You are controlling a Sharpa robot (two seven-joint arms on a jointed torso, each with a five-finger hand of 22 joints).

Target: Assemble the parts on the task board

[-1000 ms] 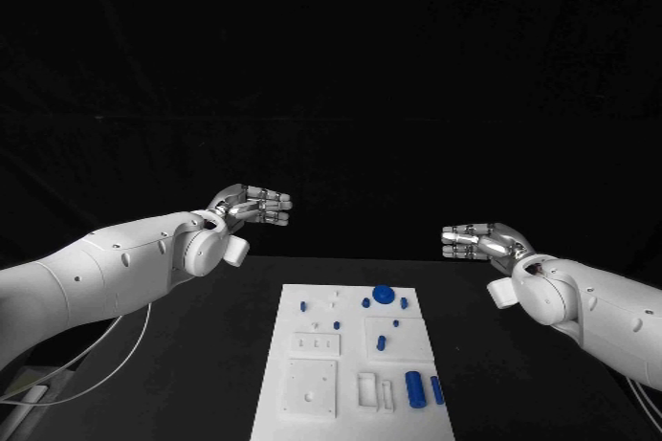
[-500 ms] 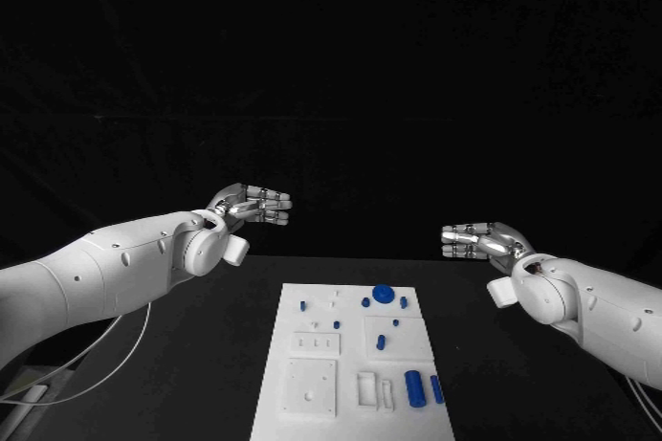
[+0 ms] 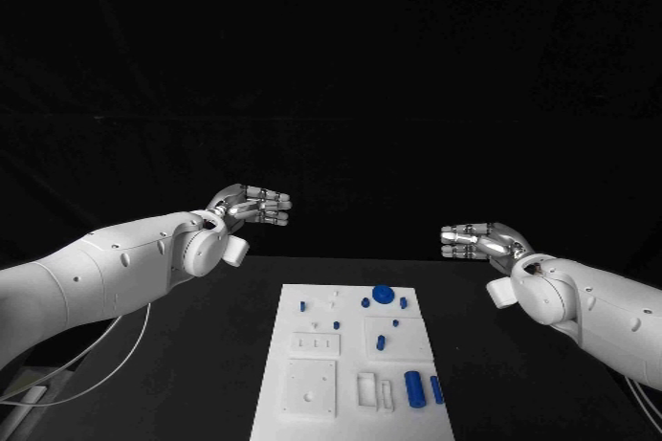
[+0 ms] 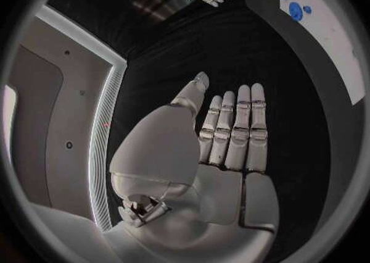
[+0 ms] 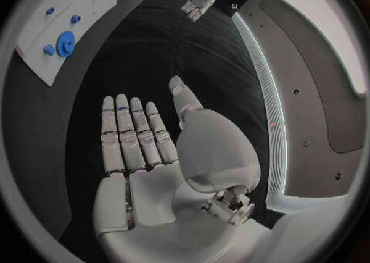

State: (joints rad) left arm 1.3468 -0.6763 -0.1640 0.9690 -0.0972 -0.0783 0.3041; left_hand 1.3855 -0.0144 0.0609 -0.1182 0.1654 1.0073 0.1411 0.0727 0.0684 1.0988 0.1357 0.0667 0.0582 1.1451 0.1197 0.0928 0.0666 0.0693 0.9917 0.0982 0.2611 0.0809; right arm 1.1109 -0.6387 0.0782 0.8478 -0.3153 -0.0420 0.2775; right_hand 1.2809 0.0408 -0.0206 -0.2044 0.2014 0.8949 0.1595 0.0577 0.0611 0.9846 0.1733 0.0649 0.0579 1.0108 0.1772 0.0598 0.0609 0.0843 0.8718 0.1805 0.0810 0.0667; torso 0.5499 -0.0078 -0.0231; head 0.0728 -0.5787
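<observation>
The white task board [image 3: 312, 405] lies in the middle of the black table, near the front edge. On it sit small blue parts: a round blue gear [image 3: 383, 293] at its far end, a larger blue cylinder [image 3: 414, 388] and a thin blue peg [image 3: 436, 390] at its near right. My left hand [image 3: 253, 208] is raised above the table, left of and beyond the board, fingers stretched out and empty. My right hand [image 3: 478, 240] is raised to the right of the board, also flat and empty. The board [image 4: 339, 41] and gear [image 5: 65, 43] show in the wrist views.
The board carries white raised blocks and sockets [image 3: 315, 387] at its near left. Black table [image 3: 207, 364] lies bare on both sides of the board. A cable [image 3: 97, 369] hangs under my left arm.
</observation>
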